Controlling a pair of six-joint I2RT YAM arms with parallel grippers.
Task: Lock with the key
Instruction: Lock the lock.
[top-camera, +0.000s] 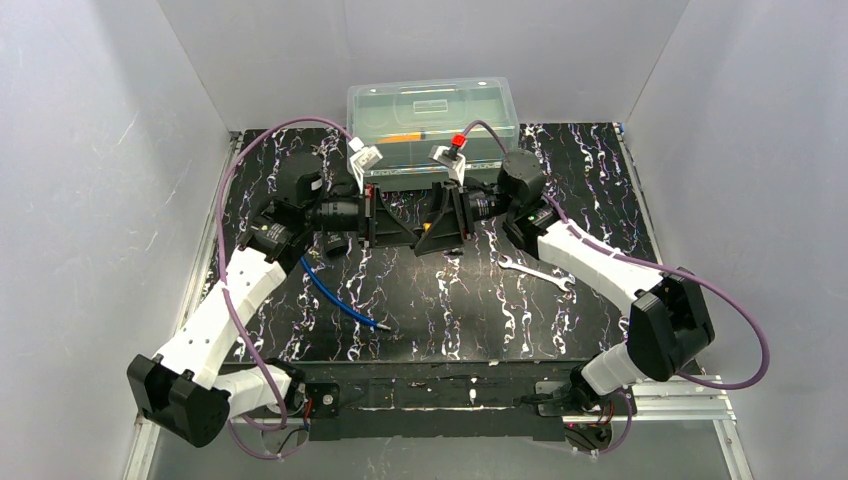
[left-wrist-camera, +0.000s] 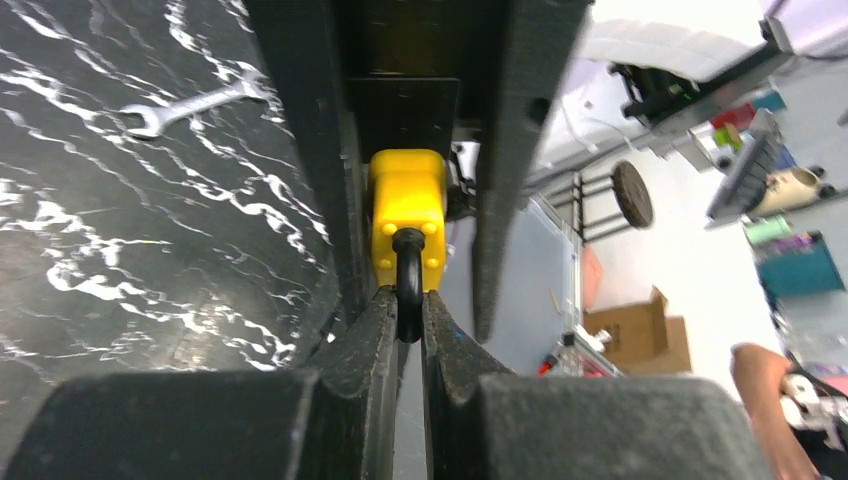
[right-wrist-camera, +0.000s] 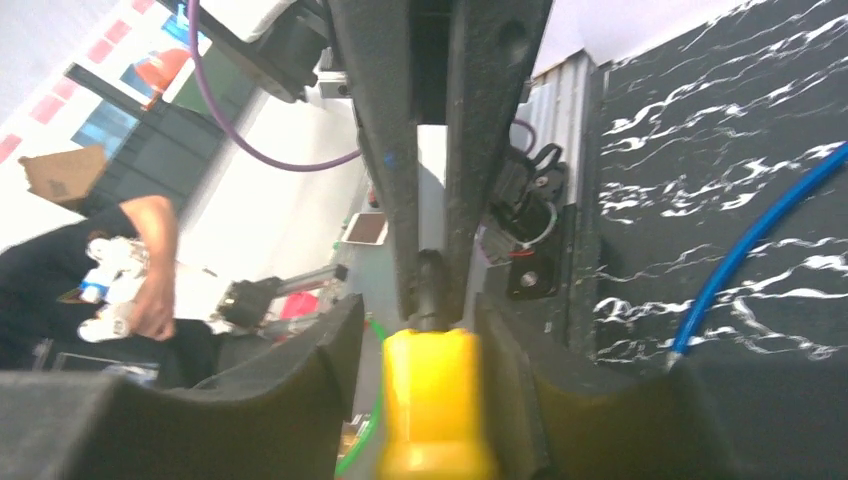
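Observation:
The little yellow padlock (left-wrist-camera: 405, 200) hangs in mid-air between both grippers, above the back half of the table. My left gripper (left-wrist-camera: 408, 300) is shut on its black shackle (left-wrist-camera: 408, 290). My right gripper (right-wrist-camera: 420, 310) comes from the opposite side, its jaws standing around the yellow body (right-wrist-camera: 432, 400). One finger lies against the body and a narrow gap shows on the other side. In the top view the two grippers (top-camera: 418, 222) meet tip to tip and hide the padlock. The key is hidden from every view.
A silver open-ended wrench (top-camera: 537, 272) lies on the black marbled table (top-camera: 450, 310) right of the grippers. A blue cable (top-camera: 340, 295) runs across the left middle. A clear plastic box (top-camera: 432, 120) stands at the back edge behind the grippers.

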